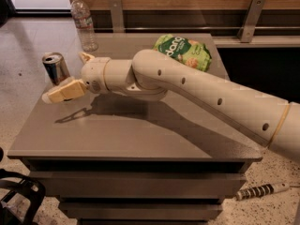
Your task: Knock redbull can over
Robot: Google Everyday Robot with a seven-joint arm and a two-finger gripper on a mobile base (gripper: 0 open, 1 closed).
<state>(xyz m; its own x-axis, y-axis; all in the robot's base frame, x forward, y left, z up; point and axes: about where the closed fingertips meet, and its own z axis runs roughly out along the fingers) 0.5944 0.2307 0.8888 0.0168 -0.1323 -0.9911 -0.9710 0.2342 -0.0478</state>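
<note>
The redbull can (55,68) stands upright near the table's left edge; it is blue and silver with a silver top. My gripper (50,96) is open and empty. It points left, just in front of the can and a little below it in the view, with its tip past the can's left side. I cannot tell whether it touches the can. The white arm (197,86) reaches in from the right across the table.
A clear plastic water bottle (84,21) stands at the back left of the grey table (140,139). A green snack bag (183,50) lies at the back, behind the arm. A railing runs behind the table. A cable lies on the floor at lower right.
</note>
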